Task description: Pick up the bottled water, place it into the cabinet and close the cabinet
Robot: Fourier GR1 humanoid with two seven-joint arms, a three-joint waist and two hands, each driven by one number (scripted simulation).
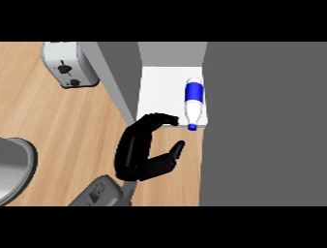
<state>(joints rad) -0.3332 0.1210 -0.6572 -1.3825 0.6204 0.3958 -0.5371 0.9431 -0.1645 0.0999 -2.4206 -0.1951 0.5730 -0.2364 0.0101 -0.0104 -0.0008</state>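
The bottled water [193,99], white with a blue label and blue cap, lies on its side on the white shelf [163,92] inside the cabinet, cap toward me at the shelf's front edge. The cabinet's grey side wall stands at the shelf's left. My left hand [141,152] is just in front of the shelf with its fingers gently curved. The fingertips [163,117] sit at the shelf's front edge just left of the bottle's cap. The thumb [176,149] is spread to the right, and the hand holds nothing. The bottle lies apart from the hand.
A silver toaster [70,65] stands on the wooden counter [59,116] at the upper left. A large grey rounded vessel [6,169] shows at the left edge. The cabinet's broad grey open door fills the right side.
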